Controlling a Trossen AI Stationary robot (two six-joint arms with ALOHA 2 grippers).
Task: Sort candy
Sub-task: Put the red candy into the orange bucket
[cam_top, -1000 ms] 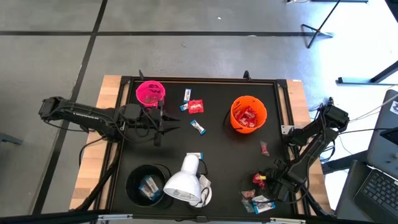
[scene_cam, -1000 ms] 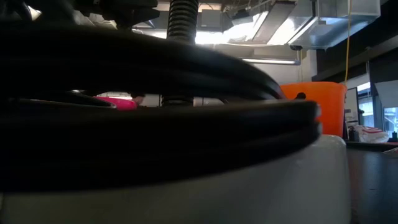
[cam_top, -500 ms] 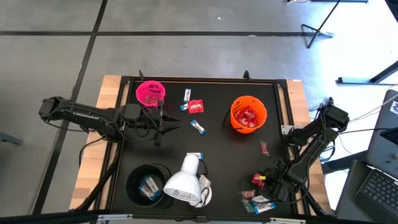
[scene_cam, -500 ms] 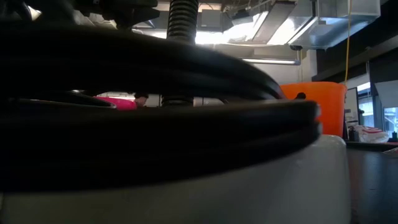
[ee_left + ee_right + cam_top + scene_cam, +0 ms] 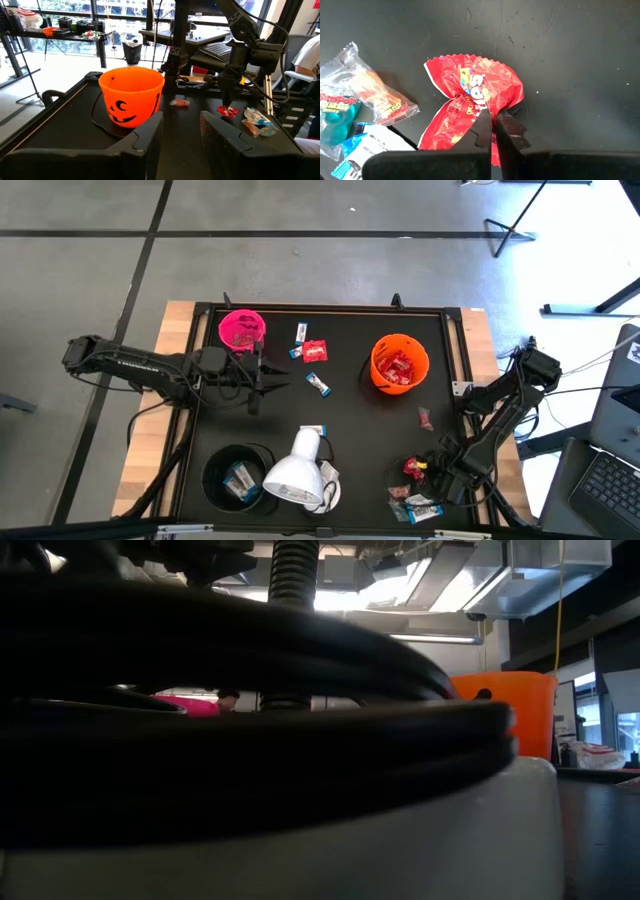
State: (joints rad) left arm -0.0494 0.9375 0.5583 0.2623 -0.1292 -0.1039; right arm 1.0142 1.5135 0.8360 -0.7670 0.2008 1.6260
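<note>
Right tool (image 5: 494, 131) pinches flat red packet (image 5: 475, 97)

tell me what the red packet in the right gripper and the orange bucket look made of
Red packet: thin glossy plastic film, judging by its crinkles, shine and zigzag-cut edge; the right gripper pinches it. Orange bucket: likely moulded plastic, smooth and slightly shiny, with a printed black face.

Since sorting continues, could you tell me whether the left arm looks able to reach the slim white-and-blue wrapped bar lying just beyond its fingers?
Probably yes: the left gripper hovers open beside the slim white-and-blue wrapped bar, with bare black table between them and nothing in the way.
</note>
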